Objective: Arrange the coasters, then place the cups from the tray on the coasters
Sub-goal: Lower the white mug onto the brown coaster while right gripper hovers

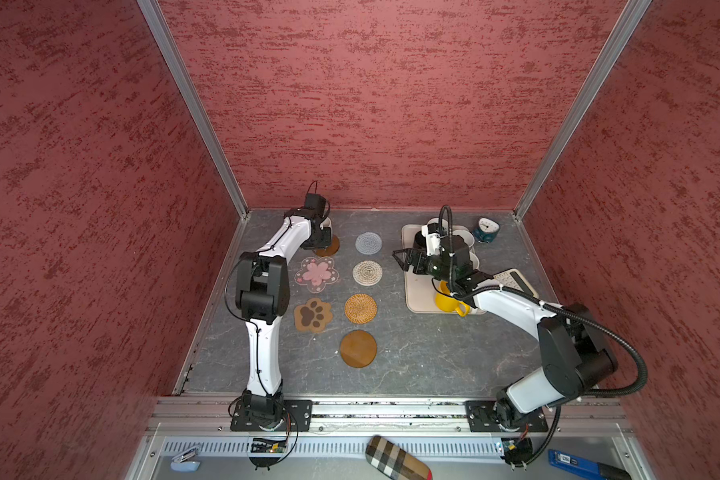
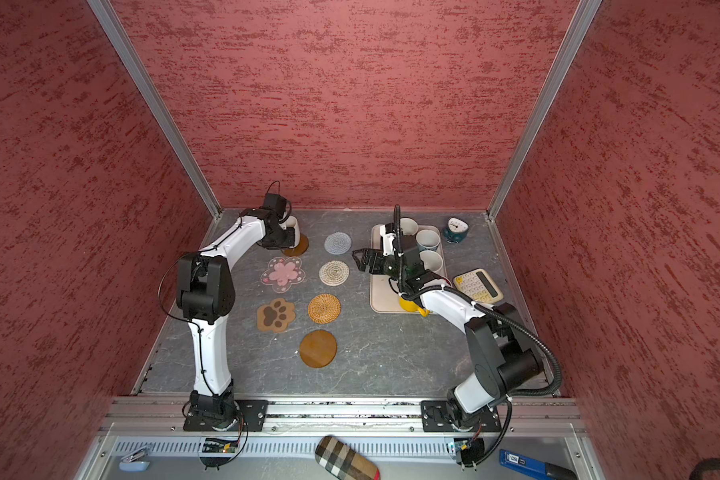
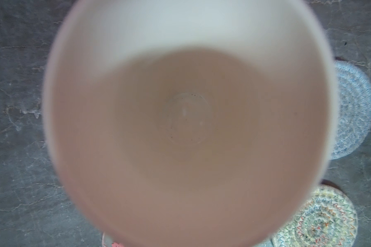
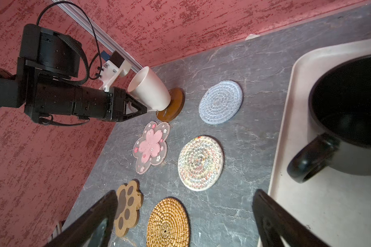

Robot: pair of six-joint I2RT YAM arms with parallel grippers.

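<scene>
My left gripper (image 4: 146, 110) is shut on the handle of a plain white cup (image 4: 148, 89) at the back left. The cup's base meets a brown wooden coaster (image 4: 174, 105). In the left wrist view the cup's inside (image 3: 186, 117) fills the picture and hides the jaws. Other coasters lie bare in two columns: grey woven (image 1: 368, 243), beige woven (image 1: 367, 273), rattan (image 1: 360, 308), brown disc (image 1: 358, 348), pink flower (image 1: 317, 274) and paw (image 1: 313, 315). My right gripper (image 1: 399, 259) hangs open and empty over the tray's (image 1: 420, 297) left edge, beside the black cup (image 4: 351, 119).
The tray also holds a yellow cup (image 1: 447, 301) and three white cups (image 2: 428, 240), partly hidden by my right arm. A teal clock (image 1: 486, 230) stands by the tray's back right corner, and a calculator (image 1: 516, 280) lies to its right. Red walls close in three sides.
</scene>
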